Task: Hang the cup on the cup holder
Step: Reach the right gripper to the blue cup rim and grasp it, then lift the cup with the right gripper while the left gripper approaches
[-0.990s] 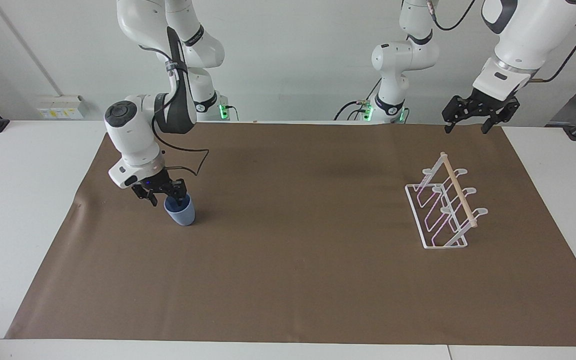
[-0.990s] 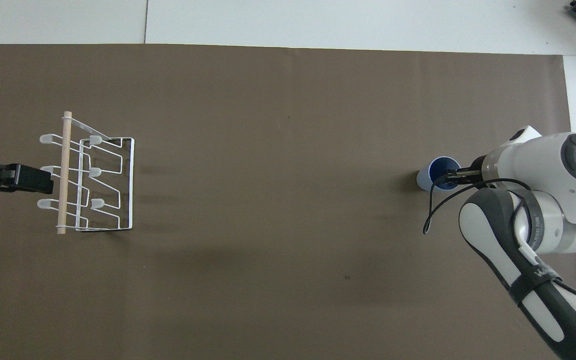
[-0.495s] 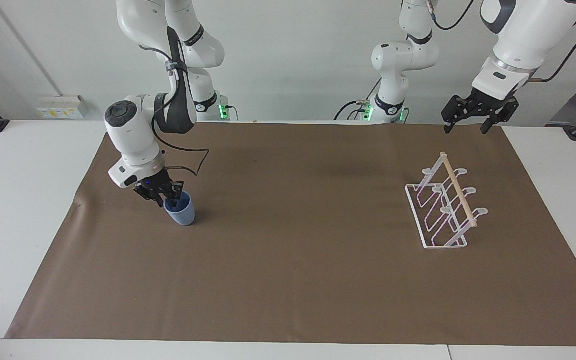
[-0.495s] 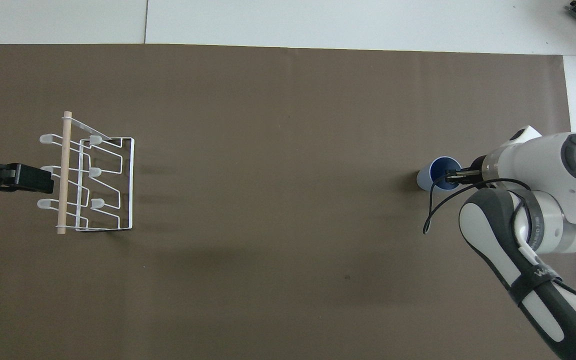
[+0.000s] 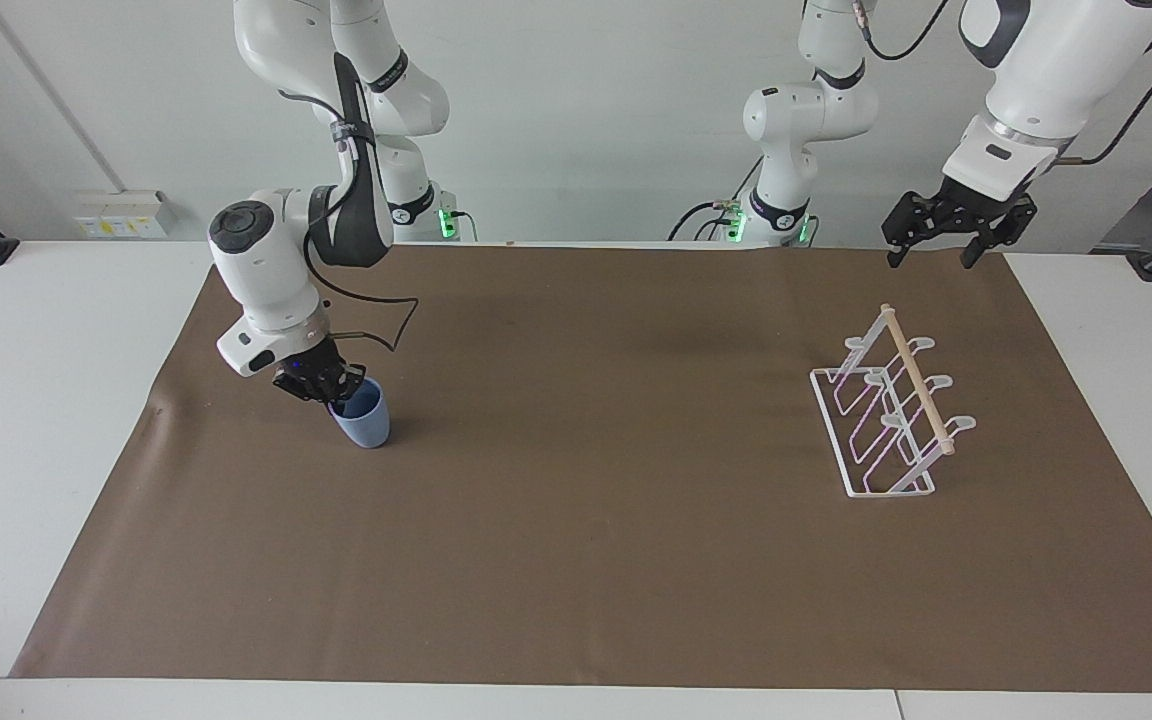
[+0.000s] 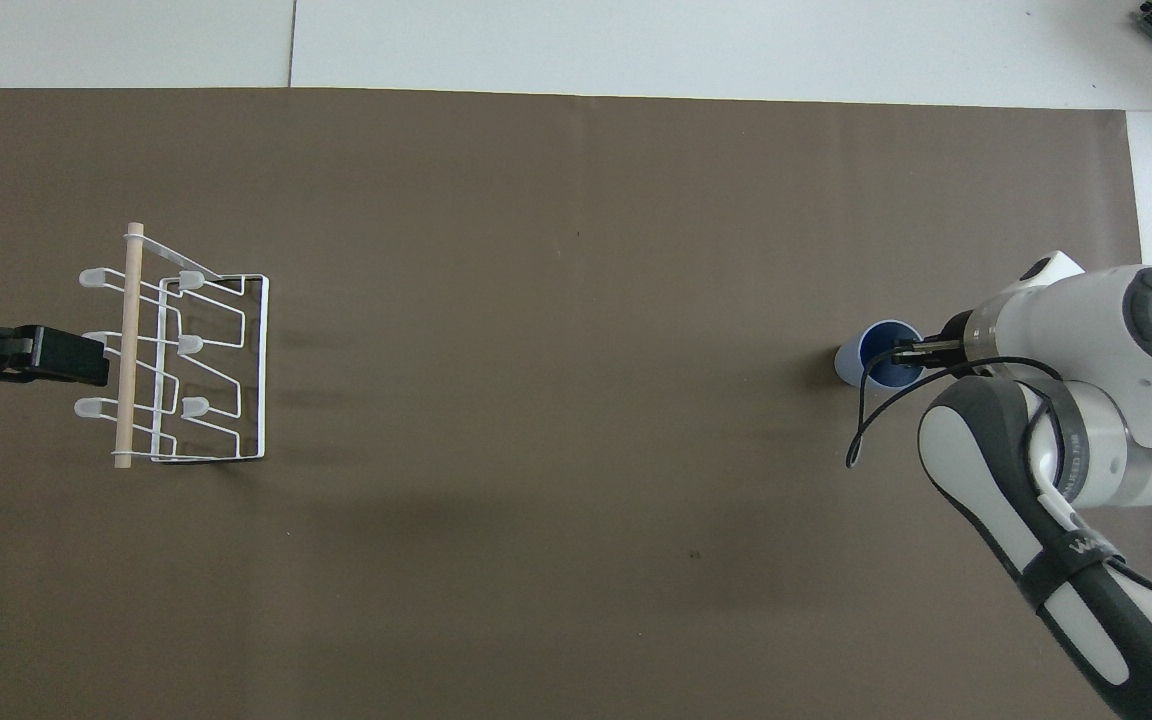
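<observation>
The light-blue cup (image 5: 363, 422) stands open side up on the brown mat toward the right arm's end of the table; it also shows in the overhead view (image 6: 874, 355). My right gripper (image 5: 335, 390) is shut on the cup's rim, one finger inside and one outside; it shows in the overhead view too (image 6: 902, 352). The white wire cup holder (image 5: 884, 418) with its wooden dowel stands toward the left arm's end (image 6: 191, 360); its prongs are bare. My left gripper (image 5: 936, 252) (image 6: 56, 357) is open and empty, raised above the table beside the holder, and waits.
A brown mat (image 5: 586, 540) covers most of the white table (image 5: 36, 400). A wide stretch of mat lies between the cup and the holder. A black cable (image 6: 861, 420) loops from my right wrist.
My right gripper's fingers have closed on the cup's rim, and the cup has shifted slightly toward the robots. The left gripper has stayed still.
</observation>
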Robot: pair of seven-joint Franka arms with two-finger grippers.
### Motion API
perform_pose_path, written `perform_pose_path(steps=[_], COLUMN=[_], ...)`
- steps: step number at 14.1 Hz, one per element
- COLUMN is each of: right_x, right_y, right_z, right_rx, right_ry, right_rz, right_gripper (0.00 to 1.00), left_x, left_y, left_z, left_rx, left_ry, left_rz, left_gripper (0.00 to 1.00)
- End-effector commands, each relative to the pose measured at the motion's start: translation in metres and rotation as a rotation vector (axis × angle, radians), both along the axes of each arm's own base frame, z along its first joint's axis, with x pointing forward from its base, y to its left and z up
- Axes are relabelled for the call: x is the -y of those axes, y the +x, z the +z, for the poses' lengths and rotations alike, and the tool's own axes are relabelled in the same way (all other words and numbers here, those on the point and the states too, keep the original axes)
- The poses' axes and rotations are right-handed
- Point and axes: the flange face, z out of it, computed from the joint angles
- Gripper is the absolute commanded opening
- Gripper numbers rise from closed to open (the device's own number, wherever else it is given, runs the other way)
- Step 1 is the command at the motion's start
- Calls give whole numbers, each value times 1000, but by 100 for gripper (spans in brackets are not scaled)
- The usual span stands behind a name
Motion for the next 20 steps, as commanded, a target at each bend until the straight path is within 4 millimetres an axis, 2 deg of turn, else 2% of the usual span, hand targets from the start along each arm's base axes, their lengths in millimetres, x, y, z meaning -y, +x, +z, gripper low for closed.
perform_pose_path(steps=[1, 4, 9, 10, 13, 16, 20], right_x=[-1, -2, -35, -44, -48, -79, -147], right_y=[2, 14, 34, 37, 41, 41, 29], right_z=[8, 18, 39, 46, 56, 66, 77], right_rx=[31, 48, 100, 111, 104, 93, 76], right_ry=[16, 17, 34, 69, 211, 284, 317], right_rz=[-22, -16, 37, 27, -64, -51, 61], right_gripper=[1, 1, 1, 1, 1, 1, 1], left_x=[5, 4, 8, 9, 11, 16, 17], left_y=[-7, -6, -7, -9, -9, -11, -12], left_z=[1, 1, 3, 1, 1, -1, 1], left_rx=[38, 38, 34, 17, 19, -3, -33], left_ry=[6, 6, 6, 8, 8, -63, -222], left_rz=[58, 50, -43, -49, -47, -1, 132], left_gripper=[100, 100, 100, 100, 100, 100, 100])
